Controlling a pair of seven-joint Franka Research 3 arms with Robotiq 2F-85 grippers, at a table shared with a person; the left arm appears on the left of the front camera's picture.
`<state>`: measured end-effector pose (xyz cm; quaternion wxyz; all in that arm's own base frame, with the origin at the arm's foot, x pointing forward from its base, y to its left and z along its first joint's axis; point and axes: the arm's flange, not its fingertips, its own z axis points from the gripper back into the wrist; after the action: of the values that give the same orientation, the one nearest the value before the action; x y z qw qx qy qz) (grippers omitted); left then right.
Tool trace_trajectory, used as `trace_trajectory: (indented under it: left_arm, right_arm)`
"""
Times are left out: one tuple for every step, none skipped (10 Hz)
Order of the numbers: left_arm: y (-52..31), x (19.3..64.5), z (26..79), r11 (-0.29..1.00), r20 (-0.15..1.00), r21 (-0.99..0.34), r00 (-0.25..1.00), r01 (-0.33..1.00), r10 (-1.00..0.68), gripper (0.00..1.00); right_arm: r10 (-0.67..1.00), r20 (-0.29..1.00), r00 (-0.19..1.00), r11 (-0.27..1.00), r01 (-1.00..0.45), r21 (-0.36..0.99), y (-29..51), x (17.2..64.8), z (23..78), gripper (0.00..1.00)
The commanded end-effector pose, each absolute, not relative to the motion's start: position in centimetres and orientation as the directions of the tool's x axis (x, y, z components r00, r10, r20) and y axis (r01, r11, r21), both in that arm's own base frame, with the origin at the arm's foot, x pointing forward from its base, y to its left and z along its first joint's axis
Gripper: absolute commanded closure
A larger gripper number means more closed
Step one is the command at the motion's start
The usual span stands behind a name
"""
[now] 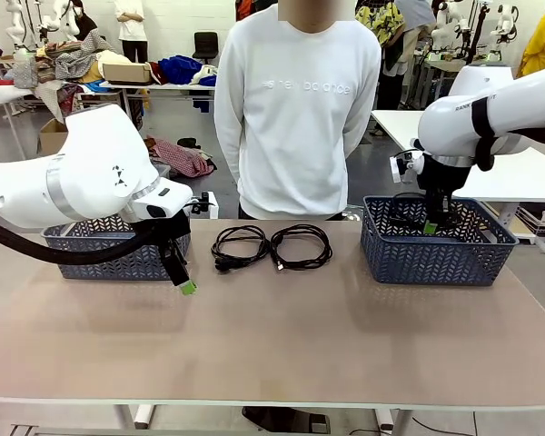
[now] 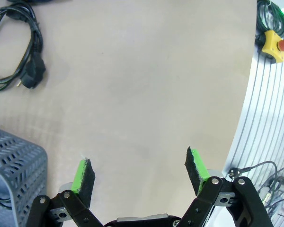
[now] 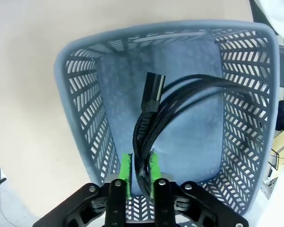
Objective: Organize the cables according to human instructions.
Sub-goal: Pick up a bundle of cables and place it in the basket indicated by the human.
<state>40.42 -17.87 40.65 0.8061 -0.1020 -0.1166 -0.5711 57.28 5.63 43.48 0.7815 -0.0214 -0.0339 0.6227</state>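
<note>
On the surface [image 1: 327,345]: two coiled cables [image 1: 272,247] lie side by side.
Right basket [image 1: 436,259]: we hold a third coil [image 3: 180,101] inside it.
Right tool [image 3: 140,166]: narrow, pads against that coil.
Left tool [image 2: 139,170]: wide, empty.
Next: we release, then await instruction.

Your cables [image 2: 33,73] are black, the table [image 2: 146,94] beige, the right basket [image 1: 436,259] blue-grey (herringbone-perforated walls), and the pads [image 2: 79,174] green.
</note>
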Motion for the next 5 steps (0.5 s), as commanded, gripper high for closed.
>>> trace_trajectory:
  left_arm:
    - [-17.73,40.37,40.70,0.333,0.306,-0.034,0.327,0.942,-0.894,0.00]
    - [-17.73,40.37,40.70,0.333,0.306,-0.034,0.327,0.942,-0.894,0.00]
    - [-17.73,40.37,40.70,0.333,0.306,-0.034,0.327,0.942,-0.894,0.00]
    - [-17.73,40.37,40.70,0.333,0.306,-0.034,0.327,0.942,-0.894,0.00]
    - [-17.73,40.37,40.70,0.333,0.306,-0.034,0.327,0.942,-0.894,0.00]
  right_arm:
    - [0.965,0.055,0.255,0.259,-0.962,-0.086,5.50,58.17,43.96,0.56]
    - [0.962,0.065,0.264,0.269,-0.959,-0.084,5.47,58.19,44.18,0.48]
    - [0.959,0.072,0.274,0.279,-0.957,-0.081,5.45,58.24,44.39,0.36]
    - [0.957,0.073,0.279,0.285,-0.956,-0.077,5.45,58.27,44.46,0.28]
    - [0.957,0.072,0.280,0.285,-0.956,-0.071,5.45,58.24,44.45,0.16]
